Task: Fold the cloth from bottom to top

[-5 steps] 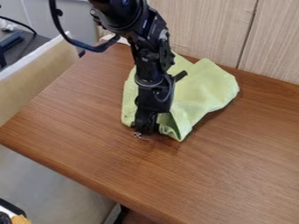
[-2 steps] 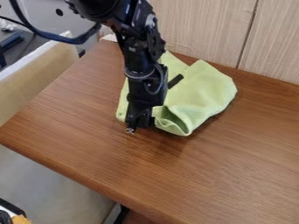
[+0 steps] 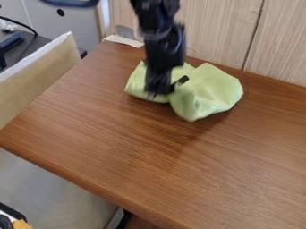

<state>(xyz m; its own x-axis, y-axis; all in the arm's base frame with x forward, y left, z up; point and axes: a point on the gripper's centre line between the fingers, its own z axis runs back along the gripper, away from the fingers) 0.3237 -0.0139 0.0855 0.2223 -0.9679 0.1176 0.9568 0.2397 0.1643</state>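
In the bottom left corner, part of a dark-edged thing (image 3: 9,210) is cut off by the view, with white, black and orange patches beside the edge; what they belong to cannot be told. A brown wooden counter (image 3: 119,147) is set at a slant, and its far side is bordered by a pale wood-panelled wall (image 3: 218,27) that is split by a dark upright seam. At the counter's far left corner a whitish strip (image 3: 124,41) is seen, with a grey patch (image 3: 124,31) on the wall just above it. To the left, a tan panel (image 3: 42,76) is topped by a white edge, and behind it a dark desk (image 3: 30,48) is crossed by a black cable (image 3: 24,23). A grey cabinet (image 3: 74,27) is marked by a dark round hole. The light green cloth (image 3: 212,89) is bunched on the far part of the counter, near the wall. Its right side is puffed into a soft, rounded mound, narrowed to a blunt point toward the near side, while its left side is lower and creased. The black gripper (image 3: 158,93) is pointed down at the cloth's near edge, left of the mound; whether it is opened or closed cannot be told, as it is blurred.
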